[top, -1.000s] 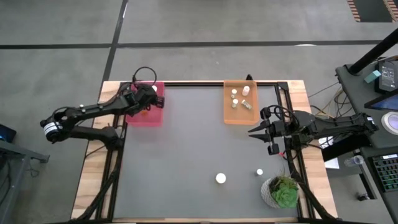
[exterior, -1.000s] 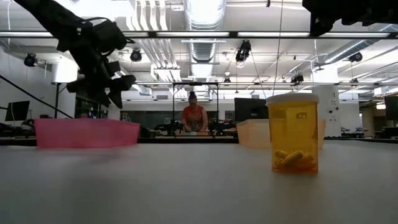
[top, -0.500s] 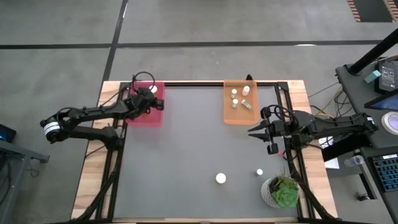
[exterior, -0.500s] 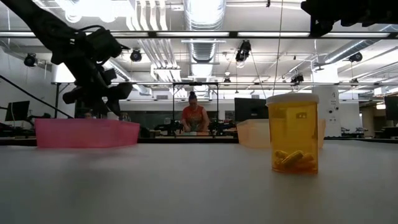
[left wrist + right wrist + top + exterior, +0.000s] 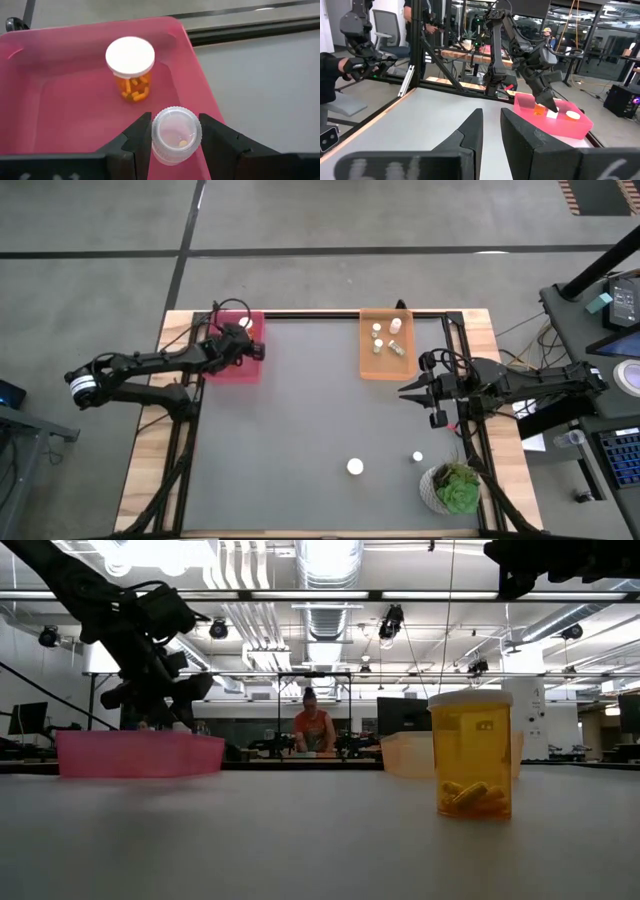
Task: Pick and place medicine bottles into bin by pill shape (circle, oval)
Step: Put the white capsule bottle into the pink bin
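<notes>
My left gripper (image 5: 243, 348) hangs low over the pink bin (image 5: 228, 366) at the far left. It is shut on a small clear medicine bottle (image 5: 176, 135) with an orange pill showing inside. An amber bottle with a white cap (image 5: 131, 65) stands on the bin's floor beside it. My right gripper (image 5: 403, 394) waits at the table's right side, empty, its fingers a narrow gap apart (image 5: 491, 117). Two white-capped bottles (image 5: 355, 467) (image 5: 418, 456) stand on the table near the front; one shows close in the low view (image 5: 472, 755). My left gripper pinches the clear bottle's round side wall (image 5: 155, 137) between its two fingers, one on each side. The fingers come from above, pointing down into the pink bin. The bottle stands upright in the hold, top up. Whether its base rests on the bin's floor, I cannot tell.
An orange bin (image 5: 368, 362) with several small bottles sits at the far right. A green plant in a white pot (image 5: 455, 488) stands at the near right corner. A person (image 5: 312, 728) stands in the room beyond the table. The dark table middle (image 5: 300, 430) is open room.
My left gripper has gone down toward the pink bin with the clear bottle still between its fingers, most of it in the first half second. It now stands low over the bin.
</notes>
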Motion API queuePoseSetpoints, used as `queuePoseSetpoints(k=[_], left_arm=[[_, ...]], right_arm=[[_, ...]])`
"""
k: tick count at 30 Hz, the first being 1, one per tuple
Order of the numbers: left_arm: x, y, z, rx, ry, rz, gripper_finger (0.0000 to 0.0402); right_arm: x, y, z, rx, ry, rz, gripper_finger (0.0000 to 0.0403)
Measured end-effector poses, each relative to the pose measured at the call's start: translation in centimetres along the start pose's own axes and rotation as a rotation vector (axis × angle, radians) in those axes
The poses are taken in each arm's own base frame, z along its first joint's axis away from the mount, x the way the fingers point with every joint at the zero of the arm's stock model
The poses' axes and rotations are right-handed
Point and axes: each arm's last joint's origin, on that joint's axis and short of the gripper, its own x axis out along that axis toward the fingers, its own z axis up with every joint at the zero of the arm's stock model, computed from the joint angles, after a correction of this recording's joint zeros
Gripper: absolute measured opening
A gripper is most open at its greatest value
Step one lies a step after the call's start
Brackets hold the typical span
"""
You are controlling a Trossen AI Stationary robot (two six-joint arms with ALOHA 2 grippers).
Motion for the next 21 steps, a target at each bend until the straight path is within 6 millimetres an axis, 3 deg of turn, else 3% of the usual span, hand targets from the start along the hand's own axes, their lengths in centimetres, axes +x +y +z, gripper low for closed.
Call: queuePoseSetpoints(k=[14, 21], left_arm=[[0.3, 0.7, -1.4, 0.02, 0.033, 0.021, 0.0127], [0.3, 0.7, -1.4, 0.02, 0.033, 0.021, 0.017]], right_arm=[[0.0, 0.0, 0.0, 0.001, 0.001, 0.001, 0.0059], [0.0, 0.0, 0.0, 0.0, 0.001, 0.001, 0.0059]])
